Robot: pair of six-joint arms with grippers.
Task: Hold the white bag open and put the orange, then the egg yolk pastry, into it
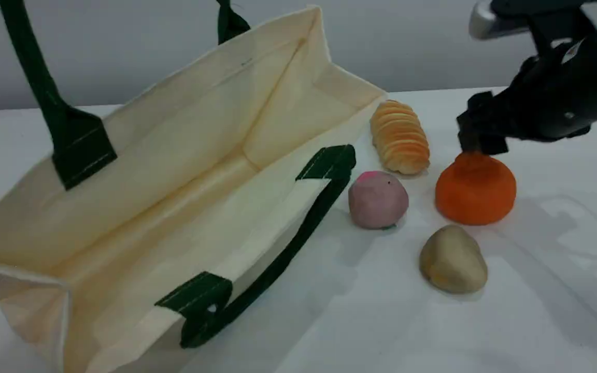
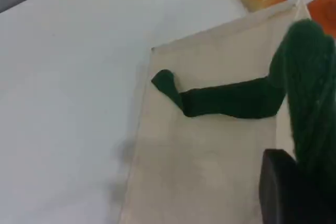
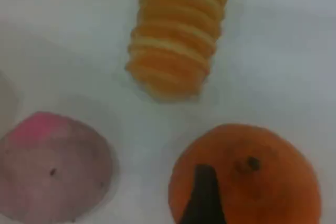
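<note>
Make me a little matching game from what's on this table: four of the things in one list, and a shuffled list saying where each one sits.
Things:
1. orange
2. egg yolk pastry
3. pink-mauve ball
4. ridged bread loaf

Places:
A. nearest the white bag's lower green handle
B. directly under the right gripper
C. farthest back, beside the bag's far corner
D. closest to the camera, in front of the orange

Pairs: 1-B, 2-D, 3-A, 4-C

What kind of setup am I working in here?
Probably a lab test bench, not a kitchen: a bare white table against a blank grey wall, with a white bag and toy-like foods such as the orange laid out.
</note>
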